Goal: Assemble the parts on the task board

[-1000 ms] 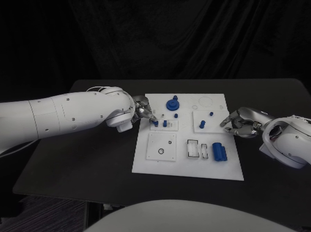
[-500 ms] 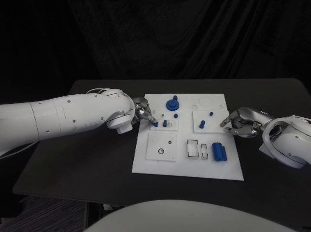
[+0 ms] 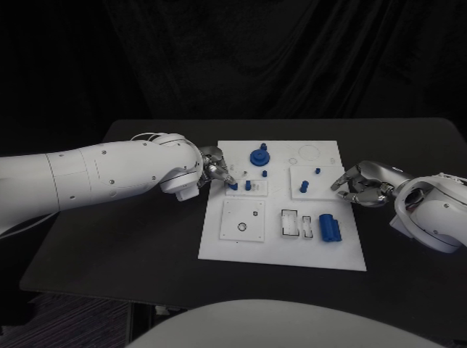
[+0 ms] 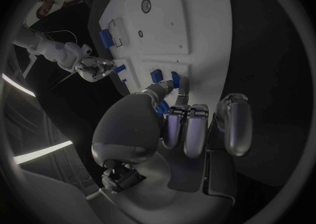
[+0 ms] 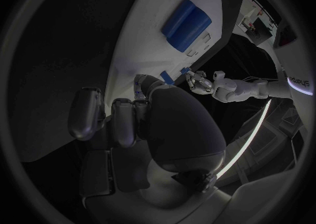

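Observation:
The white task board (image 3: 280, 239) lies in the middle of the black table. My left hand (image 3: 215, 171) is at the board's left edge, and its fingertips pinch a small blue part (image 3: 233, 186) that stands on the board. In the left wrist view that part (image 4: 175, 79) sits at the tip of a finger of the left hand (image 4: 178, 124), with a second small part (image 4: 156, 76) beside it. My right hand (image 3: 361, 185) rests at the board's right edge with its fingers curled in on nothing. The right wrist view shows the right hand (image 5: 151, 124) the same way.
A round blue knob (image 3: 259, 156) stands near the board's far edge. Small blue pegs (image 3: 304, 186) stand right of centre. A large blue block (image 3: 330, 227) lies at the near right, also seen as the blue block (image 5: 186, 19). Bare black table (image 3: 119, 239) surrounds the board.

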